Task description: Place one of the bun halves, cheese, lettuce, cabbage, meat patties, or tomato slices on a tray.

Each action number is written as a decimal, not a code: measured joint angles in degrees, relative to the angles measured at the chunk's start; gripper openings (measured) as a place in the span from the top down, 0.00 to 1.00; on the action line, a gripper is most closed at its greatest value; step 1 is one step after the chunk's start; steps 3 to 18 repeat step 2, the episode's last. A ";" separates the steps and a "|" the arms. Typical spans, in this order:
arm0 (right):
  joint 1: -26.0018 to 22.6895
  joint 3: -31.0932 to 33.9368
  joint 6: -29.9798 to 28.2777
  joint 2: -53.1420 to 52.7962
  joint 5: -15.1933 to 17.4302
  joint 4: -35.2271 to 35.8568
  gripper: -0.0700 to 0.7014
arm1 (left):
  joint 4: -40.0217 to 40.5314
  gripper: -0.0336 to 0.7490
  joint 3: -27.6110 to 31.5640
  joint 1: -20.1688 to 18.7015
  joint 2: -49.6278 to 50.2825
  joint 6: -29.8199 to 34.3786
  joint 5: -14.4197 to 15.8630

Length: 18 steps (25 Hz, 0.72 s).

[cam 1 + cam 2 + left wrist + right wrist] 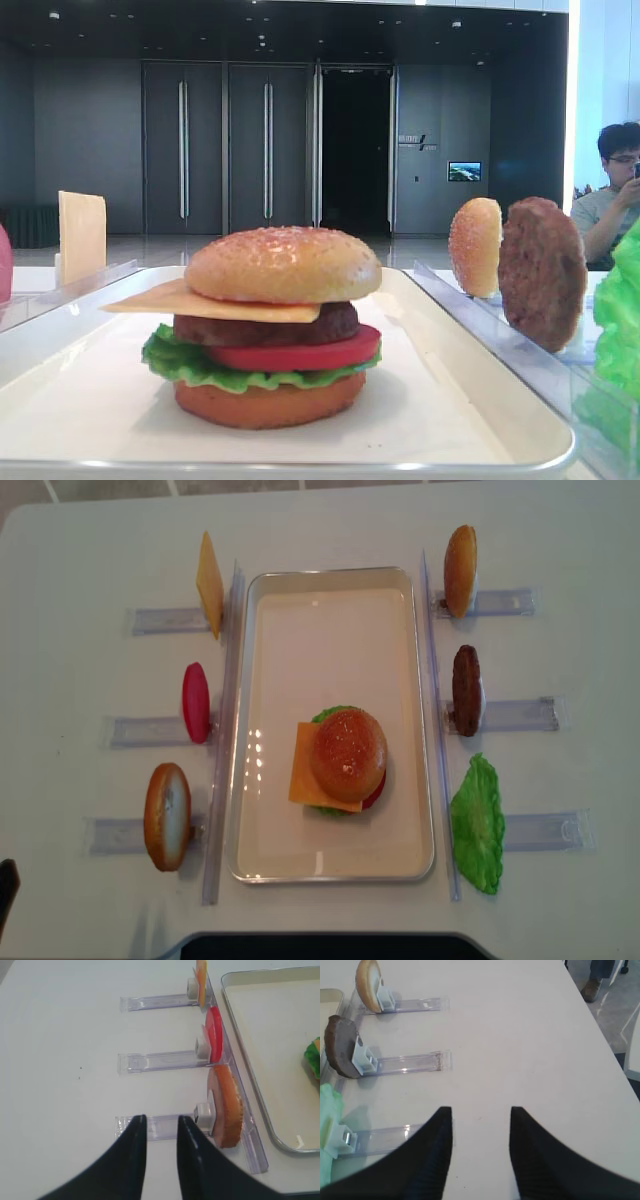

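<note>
While both arms sit pulled back over the bench [320, 520], a full burger already stands on the tray [270, 860]: flat bottom bun, lettuce leaf [190, 365], tomato slice [300, 353], meat patty [265, 326], cheese slice [200, 300] and sesame top bun [283, 262], stacked slightly right of the tray's middle, toward the near end in the overhead view. Spares stand on edge in the clear racks [500, 715] either side: on the right a domed bun half [460, 570], a spare patty [466, 690] and a spare lettuce leaf [478, 825]; on the left a spare cheese square [209, 584], a spare tomato disc [196, 702] and another bun half [167, 816]. Right claw [481, 1125] hangs over bare bench, jaws parted, nothing between them; left claw [161, 1132] likewise released, jaws a narrow gap apart, empty, just short of the near left rack. Judgement: the stack looks complete, so the step in hand is either finished or a fresh pick of one spare piece. To do a pick well, I'd line the claw up with the thin edge of the upright piece, open wider than it is thick, close across the flat faces, lift straight up out of the rack clip before swinging over the rim. Set it on bare tray away from the burger so the stack doesn't get knocked. Risk: dragging the light rack along, or the leaf folding in the grip.
</note>
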 joint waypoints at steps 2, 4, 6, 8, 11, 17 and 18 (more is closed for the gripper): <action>0.00 0.06 0.00 0.00 -0.07 0.00 0.53 | 0.00 0.75 0.00 0.00 0.00 0.00 0.00; 0.00 0.06 0.00 0.00 -0.07 0.00 0.53 | 0.00 0.75 0.00 0.00 0.00 0.00 0.00; 0.00 0.06 0.00 0.00 -0.07 0.00 0.53 | 0.00 0.75 0.00 0.00 0.00 0.00 0.00; 0.00 0.06 0.00 0.00 -0.07 0.00 0.53 | 0.00 0.75 0.00 0.00 0.00 0.00 0.00; 0.00 0.06 0.00 0.00 -0.07 0.00 0.53 | 0.00 0.75 0.00 0.00 0.00 0.00 0.00; 0.00 0.06 0.00 0.00 -0.07 0.00 0.53 | 0.00 0.75 0.00 0.00 0.00 0.00 0.00; 0.00 0.06 0.00 0.00 -0.07 0.00 0.53 | 0.00 0.75 0.00 0.00 0.00 0.00 0.00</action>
